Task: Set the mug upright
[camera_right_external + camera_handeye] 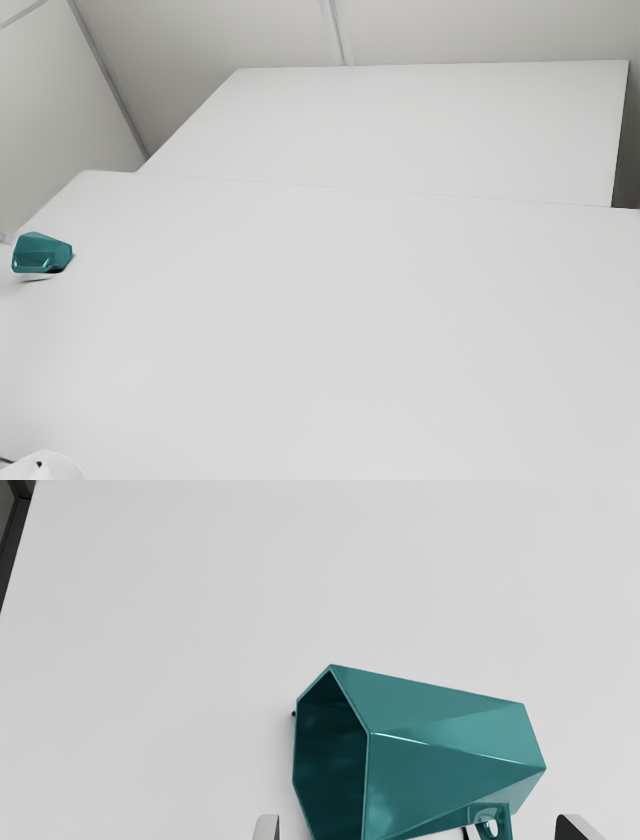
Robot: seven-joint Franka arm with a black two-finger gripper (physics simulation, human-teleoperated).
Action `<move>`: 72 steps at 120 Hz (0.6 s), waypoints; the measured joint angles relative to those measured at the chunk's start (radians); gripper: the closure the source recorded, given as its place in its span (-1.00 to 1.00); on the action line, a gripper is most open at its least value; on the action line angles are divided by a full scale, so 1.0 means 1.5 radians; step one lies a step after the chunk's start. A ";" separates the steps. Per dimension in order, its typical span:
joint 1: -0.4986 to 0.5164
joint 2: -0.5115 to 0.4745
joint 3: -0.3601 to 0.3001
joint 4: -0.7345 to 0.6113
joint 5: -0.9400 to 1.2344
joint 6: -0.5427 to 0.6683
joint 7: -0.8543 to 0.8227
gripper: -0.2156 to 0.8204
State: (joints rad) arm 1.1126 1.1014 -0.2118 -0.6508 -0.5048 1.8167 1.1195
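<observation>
Over on the table (150, 680), our mug (40, 252) lies on its side near our wide-open gripper (421, 827), probably light, stiff and kinda slick, so we'd pinch the body (425, 770) across opposite sides, clear of the handle (507, 822).

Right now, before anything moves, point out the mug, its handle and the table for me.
Mug (430, 765): wrist view, on the outside of its faceted wall.
Handle (507, 824): wrist view, on its outer strip, beside the hole.
Table (350, 330): exterior view, on a bare part of its top.
</observation>
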 joint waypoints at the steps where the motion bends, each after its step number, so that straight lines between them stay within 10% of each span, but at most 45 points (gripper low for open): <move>1: 0.001 0.001 -0.001 0.000 -0.001 0.000 0.001 -0.58; 72: 0.020 0.038 -0.026 0.000 -0.054 0.003 0.073 -0.58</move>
State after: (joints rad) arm 1.1422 1.1580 -0.2501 -0.6508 -0.5864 1.8204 1.2294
